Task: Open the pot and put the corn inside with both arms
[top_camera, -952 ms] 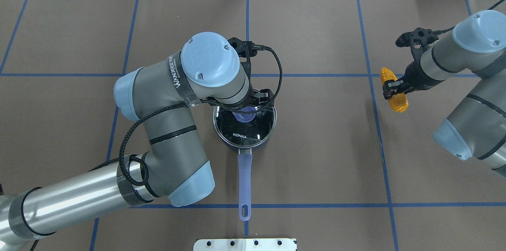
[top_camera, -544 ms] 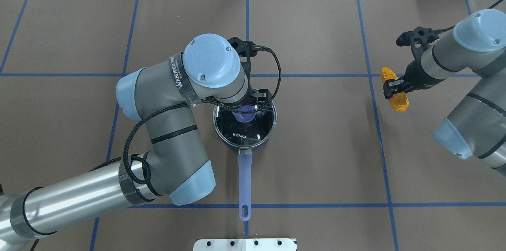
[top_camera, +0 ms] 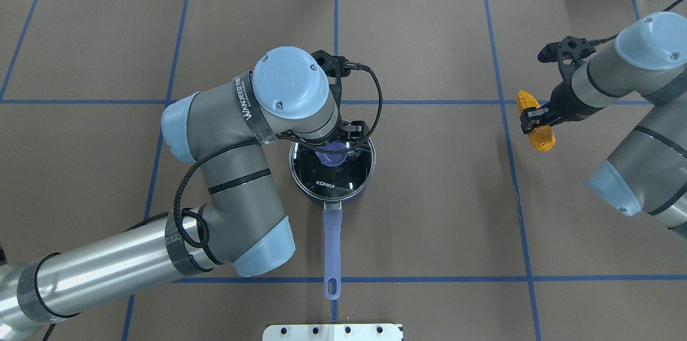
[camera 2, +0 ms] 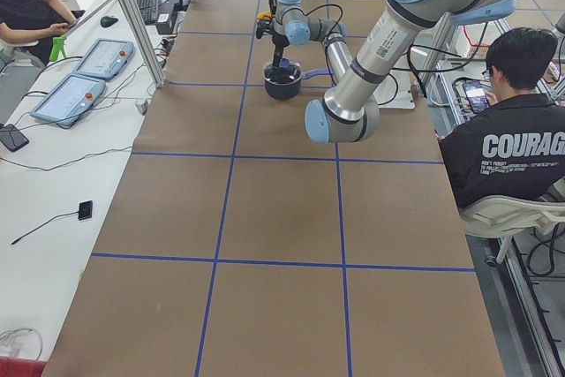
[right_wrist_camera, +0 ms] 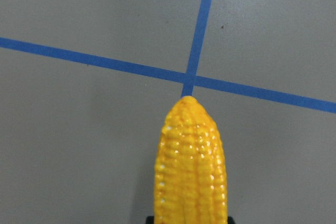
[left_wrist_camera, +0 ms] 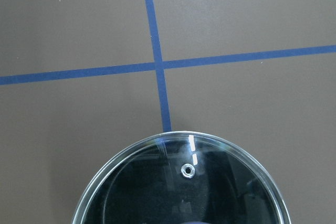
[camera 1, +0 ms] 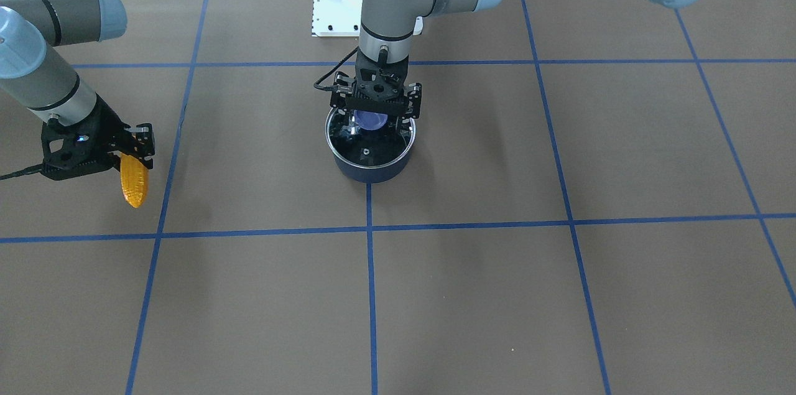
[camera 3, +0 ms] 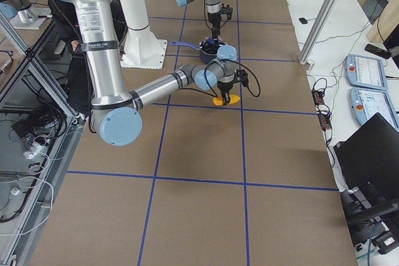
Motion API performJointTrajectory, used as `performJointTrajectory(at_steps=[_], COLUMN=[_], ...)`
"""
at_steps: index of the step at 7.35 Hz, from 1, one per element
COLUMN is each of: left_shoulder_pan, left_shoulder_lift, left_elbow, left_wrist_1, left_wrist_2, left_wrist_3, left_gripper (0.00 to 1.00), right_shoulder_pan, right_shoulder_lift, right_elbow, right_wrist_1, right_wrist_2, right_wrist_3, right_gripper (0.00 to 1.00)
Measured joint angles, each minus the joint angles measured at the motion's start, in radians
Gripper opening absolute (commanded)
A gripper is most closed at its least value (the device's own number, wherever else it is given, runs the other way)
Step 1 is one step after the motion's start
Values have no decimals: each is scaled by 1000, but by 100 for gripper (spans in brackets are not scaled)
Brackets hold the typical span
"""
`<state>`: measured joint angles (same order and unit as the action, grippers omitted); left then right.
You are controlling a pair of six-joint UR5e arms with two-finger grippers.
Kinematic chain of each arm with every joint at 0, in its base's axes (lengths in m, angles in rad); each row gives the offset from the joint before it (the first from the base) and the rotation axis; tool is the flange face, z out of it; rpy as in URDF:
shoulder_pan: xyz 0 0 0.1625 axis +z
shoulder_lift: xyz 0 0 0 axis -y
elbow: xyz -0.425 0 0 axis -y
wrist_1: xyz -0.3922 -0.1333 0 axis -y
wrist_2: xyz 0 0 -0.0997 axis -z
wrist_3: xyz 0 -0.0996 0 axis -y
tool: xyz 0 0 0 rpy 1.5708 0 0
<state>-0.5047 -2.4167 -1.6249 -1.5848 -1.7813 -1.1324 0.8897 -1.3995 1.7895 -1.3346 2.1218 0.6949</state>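
Corn (top_camera: 542,140) in right gripper (top_camera: 532,119) — well apart from lidded pot (camera 1: 371,172).

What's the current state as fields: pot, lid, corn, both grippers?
pot: dark blue saucepan, long purple handle
lid: round glass lid with purple knob, on the saucepan
corn: yellow-orange corn cob, well apart from the saucepan
right gripper: shut on the cob
left gripper: straddles the knob; still open
step: lid not yet lifted
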Motion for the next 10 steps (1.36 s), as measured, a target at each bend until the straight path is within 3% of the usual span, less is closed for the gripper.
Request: performJointTrajectory(at_steps=[2,6,7,9,10], left_shoulder_pan=[0,0,0,0,0], left_shoulder_lift=[-2,1,1,1,2], left_elbow=[9,8,7,5,4], left_wrist_1=[0,2,2,5,5], left_wrist_2=[0,-2,-3,-4,-3], left_wrist_3=[0,-1,-1,-1,0], left_gripper=[73,62,62,82,85], right_shoulder_pan=[4,6,6,6,6], right_shoulder_lift=[4,8,8,8,8], right_elbow=[-2,-6,-6,-7,-8], right_wrist_1=[0,0,0,0,0], right_wrist_2=[5,10,10,11,11], right_wrist_3=[0,0,0,-3,-4], right_gripper=[36,36,36,36,36])
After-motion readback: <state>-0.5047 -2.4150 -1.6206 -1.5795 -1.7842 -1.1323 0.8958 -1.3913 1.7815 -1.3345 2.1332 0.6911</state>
